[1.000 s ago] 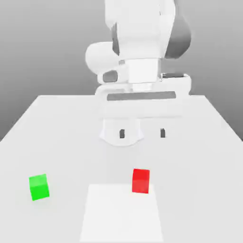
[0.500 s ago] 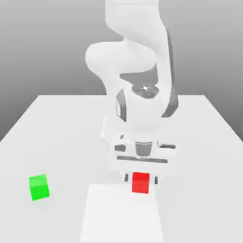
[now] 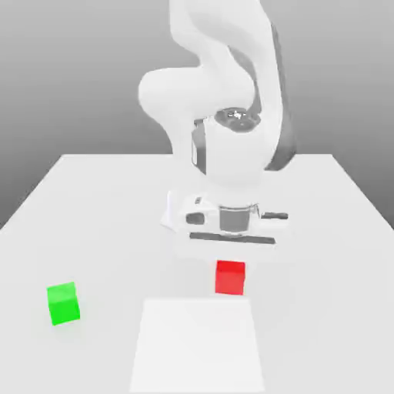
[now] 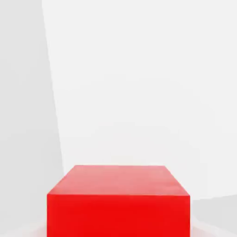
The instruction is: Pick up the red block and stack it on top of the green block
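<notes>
The red block [image 3: 230,277] hangs just under the white hand, slightly above the table, and its top and front face loom close in the hand view [image 4: 118,203]. My gripper [image 3: 230,262] is shut on the red block, gripping it from above. The green block [image 3: 63,302] rests on the table far off towards the exterior view's left, a little nearer the front edge, with nothing touching it.
The white table [image 3: 92,208] stretches out around both blocks. A paler square patch [image 3: 198,342] marks its surface just in front of the red block. The arm's base and bulky links [image 3: 223,100] rise behind the hand.
The hand came down over the red block and the fingers shut on it. Since half a second ago, hand and block have risen a little off the table. The green block has not moved.
</notes>
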Robot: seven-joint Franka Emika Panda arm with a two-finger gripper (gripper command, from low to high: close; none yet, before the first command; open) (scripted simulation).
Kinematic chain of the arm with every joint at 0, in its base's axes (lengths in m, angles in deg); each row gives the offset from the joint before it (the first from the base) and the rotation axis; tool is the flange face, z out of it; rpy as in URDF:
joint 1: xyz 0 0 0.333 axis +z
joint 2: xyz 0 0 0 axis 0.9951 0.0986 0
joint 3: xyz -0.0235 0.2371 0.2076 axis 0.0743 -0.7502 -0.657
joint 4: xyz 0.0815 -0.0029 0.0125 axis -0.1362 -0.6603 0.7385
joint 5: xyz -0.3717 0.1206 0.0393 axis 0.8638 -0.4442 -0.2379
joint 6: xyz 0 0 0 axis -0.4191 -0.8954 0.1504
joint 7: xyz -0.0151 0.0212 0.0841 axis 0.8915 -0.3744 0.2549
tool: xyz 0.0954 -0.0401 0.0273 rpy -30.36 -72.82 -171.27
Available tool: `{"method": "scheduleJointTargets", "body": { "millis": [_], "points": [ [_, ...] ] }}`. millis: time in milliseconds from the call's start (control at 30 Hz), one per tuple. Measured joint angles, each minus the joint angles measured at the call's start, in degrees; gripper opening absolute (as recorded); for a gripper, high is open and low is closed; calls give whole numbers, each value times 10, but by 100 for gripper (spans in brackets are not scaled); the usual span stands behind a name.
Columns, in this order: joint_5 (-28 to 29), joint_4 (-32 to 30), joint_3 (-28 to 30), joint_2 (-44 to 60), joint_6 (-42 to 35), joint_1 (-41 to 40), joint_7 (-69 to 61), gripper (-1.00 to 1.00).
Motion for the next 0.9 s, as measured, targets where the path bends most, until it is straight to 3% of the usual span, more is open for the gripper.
{"method": "scheduleJointTargets", "body": {
  "millis": [733, 900],
  "points": [
    [46, 134, 260, 23, -106, -174, -493, -100],
    [40, 157, 286, 37, -116, -202, -570, -100]
  ]
}}
